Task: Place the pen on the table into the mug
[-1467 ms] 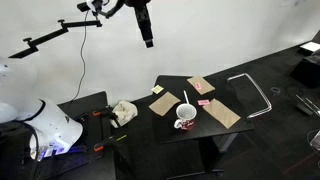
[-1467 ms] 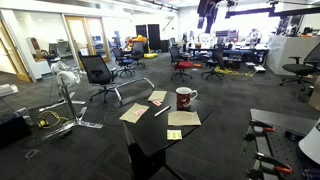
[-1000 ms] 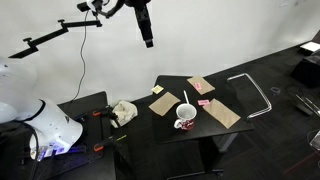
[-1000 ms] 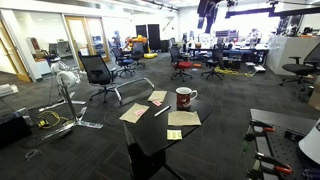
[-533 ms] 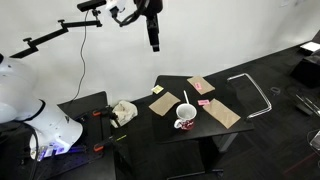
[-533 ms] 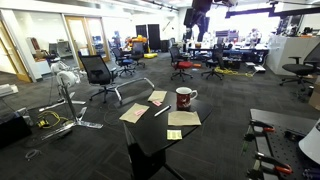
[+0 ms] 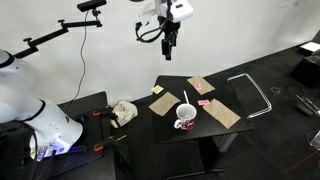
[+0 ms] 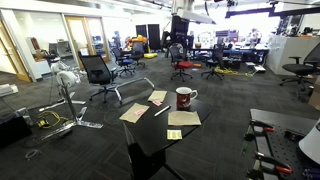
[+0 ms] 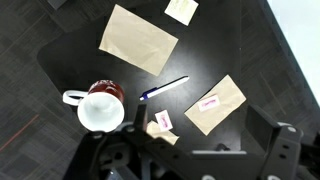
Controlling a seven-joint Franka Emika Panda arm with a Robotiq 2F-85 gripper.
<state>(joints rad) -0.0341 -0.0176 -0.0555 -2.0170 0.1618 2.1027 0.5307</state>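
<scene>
The surface (image 7: 166, 126) sits well below the tool (image 7: 169, 50), which hangs high, jaws spread and nothing in them. In the wrist view the mug (image 9: 100, 111) stands below and off to one side, and the pen (image 9: 165, 88) lies flat just beside it, nearly straight under the tool. Best play, I'd say: descend straight, square the jaws across that slim barrel, and pinch mid-length so it won't tip.

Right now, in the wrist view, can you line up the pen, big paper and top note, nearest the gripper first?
1. Pen, mid-picture, just above the gripper.
2. Big paper, upper left.
3. Top note, at the top edge.
</scene>
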